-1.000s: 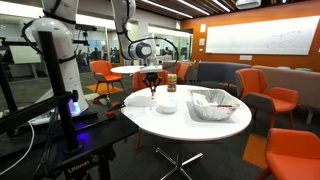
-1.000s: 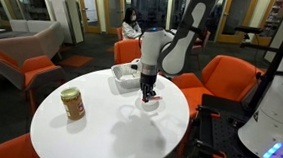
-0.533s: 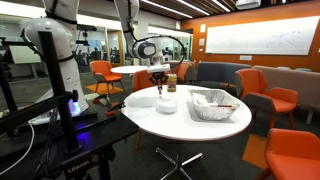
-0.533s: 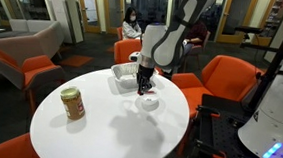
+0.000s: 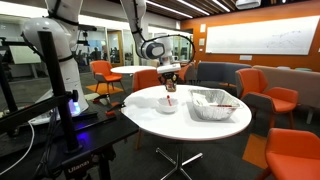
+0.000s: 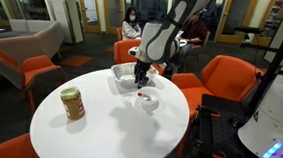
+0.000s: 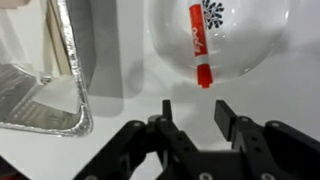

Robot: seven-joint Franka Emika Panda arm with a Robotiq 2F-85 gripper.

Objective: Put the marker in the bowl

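Note:
In the wrist view the marker [image 7: 199, 45], red with white lettering, lies inside the white bowl [image 7: 250, 50], its tip resting on the rim near me. My gripper [image 7: 194, 112] is open and empty, a short way back from the bowl's edge. In both exterior views the bowl [image 5: 167, 105] [image 6: 149, 102] sits on the round white table, and my gripper [image 5: 170, 84] [image 6: 141, 85] hangs a little above and beside it. The marker is small but visible there.
A crinkled silvery foil tray [image 7: 40, 90] [image 5: 212, 104] [image 6: 125, 76] lies next to the bowl. A brown jar [image 6: 73, 103] stands on the white table [image 6: 108, 127]. Orange chairs [image 6: 227, 77] ring the table. A person [image 6: 132, 24] sits in the background.
My gripper has risen and pulled away from the bowl toward the foil tray. The marker stays in the bowl.

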